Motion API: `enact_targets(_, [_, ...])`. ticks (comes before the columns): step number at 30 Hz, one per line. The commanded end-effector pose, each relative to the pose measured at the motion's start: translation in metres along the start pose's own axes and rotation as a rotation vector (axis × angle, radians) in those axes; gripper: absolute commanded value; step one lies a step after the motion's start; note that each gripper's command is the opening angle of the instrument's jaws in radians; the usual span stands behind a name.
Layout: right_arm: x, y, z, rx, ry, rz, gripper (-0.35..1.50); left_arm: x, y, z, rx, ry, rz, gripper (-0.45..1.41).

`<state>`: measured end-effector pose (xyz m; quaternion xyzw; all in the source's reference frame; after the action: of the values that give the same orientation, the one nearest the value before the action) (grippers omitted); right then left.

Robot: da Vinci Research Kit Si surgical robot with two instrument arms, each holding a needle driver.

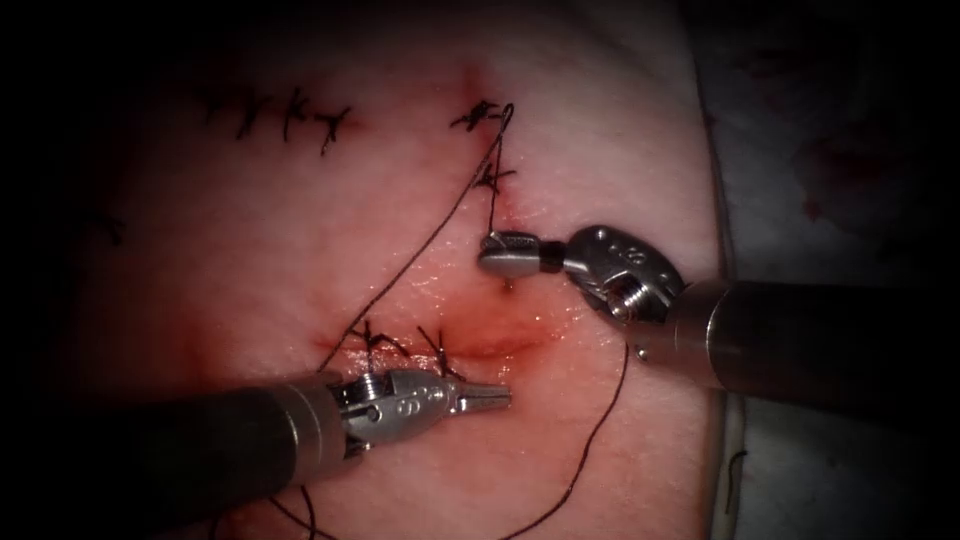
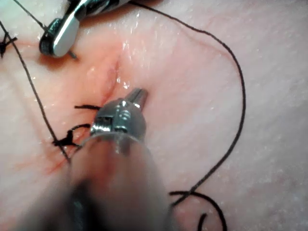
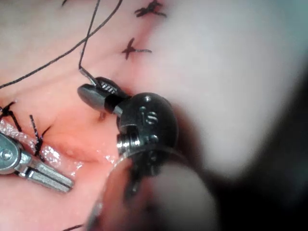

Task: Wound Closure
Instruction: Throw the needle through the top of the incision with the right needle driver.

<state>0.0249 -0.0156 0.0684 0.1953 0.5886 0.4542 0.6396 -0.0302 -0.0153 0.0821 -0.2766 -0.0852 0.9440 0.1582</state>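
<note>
The cut (image 1: 470,345) runs across the tissue (image 1: 250,250), with two dark stitches (image 1: 375,340) on its left part. My right tool (image 1: 497,255) sits just above the cut's right part, jaws shut on the needle (image 3: 87,73) near its thread end. Most of the curve is hidden. A short tip (image 1: 510,285) points down at the tissue; whether it has entered I cannot tell. Thread (image 1: 420,250) rises from the needle, loops near an upper stitch and runs down left to the cut. Just below the cut lies my left tool (image 1: 490,398), shut and holding nothing.
Earlier stitches form a row at the upper left (image 1: 280,115), and two more (image 1: 485,115) lie above the right tool. A slack thread (image 1: 600,430) curves below the right tool's wrist. The tissue's right edge (image 1: 722,250) meets white cloth (image 1: 830,150).
</note>
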Motion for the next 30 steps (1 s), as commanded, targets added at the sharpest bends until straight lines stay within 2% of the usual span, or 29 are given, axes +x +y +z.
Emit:
enact_targets(1, [0.0000, 0.0002, 0.0010, 0.002, 0.002, 0.000, -0.35, -0.0004, -0.0001, 0.0014, -0.003, -0.006, 0.002, -0.45])
enact_targets(6, [0.0005, 0.0005, 0.0011, -0.001, 0.003, -0.007, -0.35, -0.0010, -0.0002, 0.0009, -0.019, -0.016, -0.014, -0.45])
enact_targets(10, [0.0006, 0.0005, 0.0011, -0.001, 0.006, -0.012, -0.35, -0.0002, -0.0005, -0.0004, -0.030, -0.012, -0.022, -0.45])
enact_targets(13, [0.0004, 0.0004, 0.0010, 0.001, 0.008, -0.014, -0.35, 0.0012, -0.0013, -0.0023, 0.017, 0.012, -0.046, -0.45])
enact_targets(16, [0.0004, 0.0004, 0.0010, 0.002, 0.008, -0.014, -0.35, 0.0024, -0.0021, -0.0041, 0.104, 0.012, -0.013, -0.45])
enact_targets(19, [0.0004, 0.0004, 0.0010, 0.001, 0.008, -0.014, -0.35, 0.0032, -0.0022, -0.0052, 0.201, -0.044, 0.035, -0.45])
enact_targets(22, [0.0002, 0.0004, 0.0010, 0.001, 0.009, -0.016, -0.35, 0.0039, -0.0020, -0.0058, 0.262, -0.088, 0.060, -0.35])
enact_targets(24, [0.0001, 0.0004, 0.0011, 0.001, 0.009, -0.017, -0.35, 0.0043, -0.0020, -0.0062, 0.284, -0.099, 0.064, -0.33])
enact_targets(26, [0.0001, 0.0004, 0.0011, 0.000, 0.006, -0.018, -0.35, 0.0047, -0.0022, -0.0066, 0.289, -0.105, 0.056, -0.45])
enact_targets(30, [0.0001, 0.0005, 0.0011, -0.001, 0.003, -0.018, -0.35, 0.0054, -0.0033, -0.0076, 0.290, -0.096, 0.036, -0.45])
